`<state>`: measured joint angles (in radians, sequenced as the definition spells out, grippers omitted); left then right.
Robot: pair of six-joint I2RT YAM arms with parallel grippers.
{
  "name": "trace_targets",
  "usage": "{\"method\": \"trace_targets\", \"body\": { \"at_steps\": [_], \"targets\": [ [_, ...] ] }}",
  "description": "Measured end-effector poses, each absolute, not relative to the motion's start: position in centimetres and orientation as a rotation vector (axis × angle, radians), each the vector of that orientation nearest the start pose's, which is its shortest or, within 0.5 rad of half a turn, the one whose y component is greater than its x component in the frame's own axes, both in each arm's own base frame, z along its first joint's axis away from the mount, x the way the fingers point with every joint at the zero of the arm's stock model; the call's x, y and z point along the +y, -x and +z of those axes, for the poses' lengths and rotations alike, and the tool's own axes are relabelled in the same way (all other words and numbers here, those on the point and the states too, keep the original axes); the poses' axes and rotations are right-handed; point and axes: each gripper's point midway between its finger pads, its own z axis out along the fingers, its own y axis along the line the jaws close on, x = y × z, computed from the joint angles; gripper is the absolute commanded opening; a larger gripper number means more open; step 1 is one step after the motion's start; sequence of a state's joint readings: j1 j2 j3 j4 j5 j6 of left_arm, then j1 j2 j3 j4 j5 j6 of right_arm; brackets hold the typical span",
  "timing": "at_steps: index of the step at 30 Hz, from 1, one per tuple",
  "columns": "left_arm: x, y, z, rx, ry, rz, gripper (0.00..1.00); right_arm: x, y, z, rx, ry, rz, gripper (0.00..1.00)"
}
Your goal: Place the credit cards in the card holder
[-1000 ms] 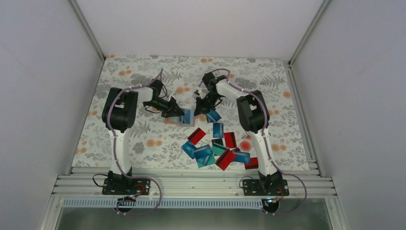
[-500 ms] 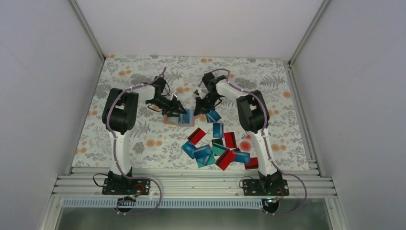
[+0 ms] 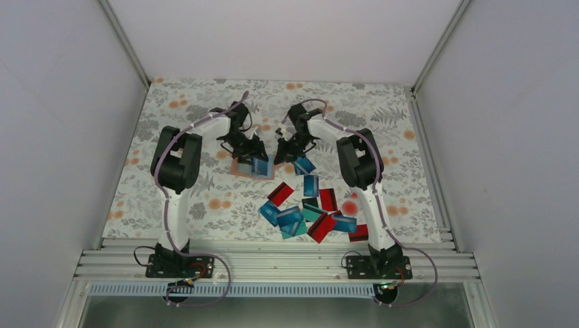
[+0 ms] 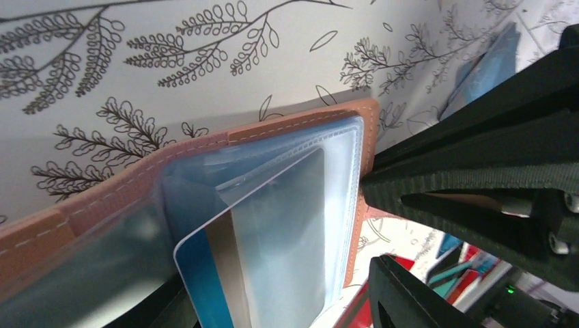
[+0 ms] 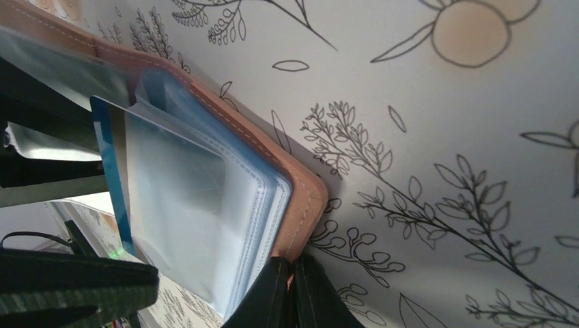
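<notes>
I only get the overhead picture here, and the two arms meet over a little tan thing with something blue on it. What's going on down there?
Observer: The left wrist view shows the card holder lying open, with clear plastic sleeves inside its tan cover.
Operator: And the blue bit?
Observer: That's a blue card. It looks partly tucked in among the sleeves, with its blue edge sticking out.
Operator: Is the other arm just watching?
Observer: No. On the right arm, the jaws look pinched shut on the holder's stitched rim. That shows in the right wrist view.
</notes>
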<state>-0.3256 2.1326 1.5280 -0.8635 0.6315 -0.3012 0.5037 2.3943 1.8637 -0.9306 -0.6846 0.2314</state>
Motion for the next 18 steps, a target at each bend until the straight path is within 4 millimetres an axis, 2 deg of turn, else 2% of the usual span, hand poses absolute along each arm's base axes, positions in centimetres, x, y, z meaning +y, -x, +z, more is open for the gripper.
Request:
{"method": "trace_targets", "body": {
  "at_steps": [12, 18],
  "targets": [
    [-23.05, -36.83, 3.61, 3.171, -0.096, -0.599, 0.68, 33.21, -36.74, 1.52, 3.034, 0.494, 1.142, 0.04],
    [-23.19, -36.64, 3.0, 3.206, -0.096, -0.484, 0.78, 33.5, -36.68, 1.53, 3.02, 0.495, 1.178, 0.04]
  ]
}}
